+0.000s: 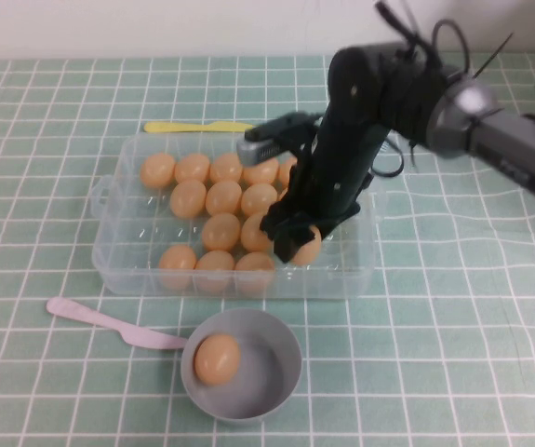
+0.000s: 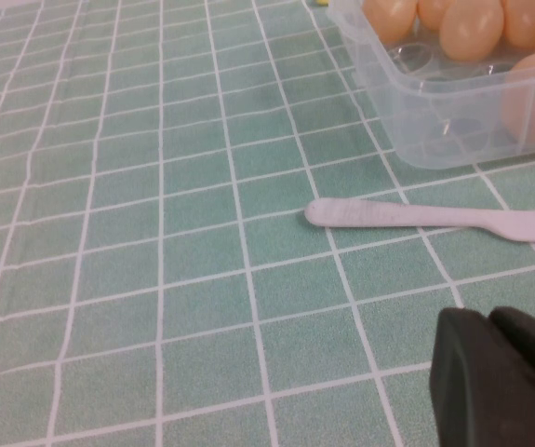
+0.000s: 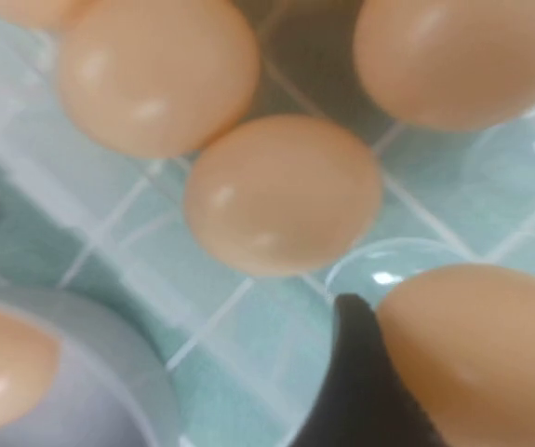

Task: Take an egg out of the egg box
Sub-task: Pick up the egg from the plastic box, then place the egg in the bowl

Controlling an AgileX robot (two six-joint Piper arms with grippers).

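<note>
Landmark: egg box (image 1: 118,244), clear plastic tray with side handles, standing on the green checked cloth (image 1: 53,140).

Egg box contents: about a dozen tan-orange eggs sit in its wells, filling its left and middle part; the wells at its right end show bare.

Right gripper (image 1: 297,244): reaches down into the egg box at its near-right part, arm coming in from the right side of the cloth.

Right gripper state: fingers closed narrowly around the egg (image 1: 307,246); in the right wrist view a black finger (image 3: 360,382) lies flat against the egg's (image 3: 481,345) side.

The egg: inside the egg box outline, at the near row, just right of the neighbouring eggs. Whether it rests in its well or is lifted clear, I cannot tell.

Left gripper (image 2: 504,377): outside the egg box, off its near-left corner, above bare cloth; only a dark tip shows in the left wrist view. Opening: closed.

Grey bowl (image 1: 281,358): just in front of the egg box's near wall, with one egg (image 1: 217,358) lying in it.

Pink knife (image 1: 100,321): flat on the cloth, near the egg box's near-left corner, blade end touching the bowl's rim.

Yellow utensil (image 1: 193,127): lies along the egg box's far wall, outside it.
</note>
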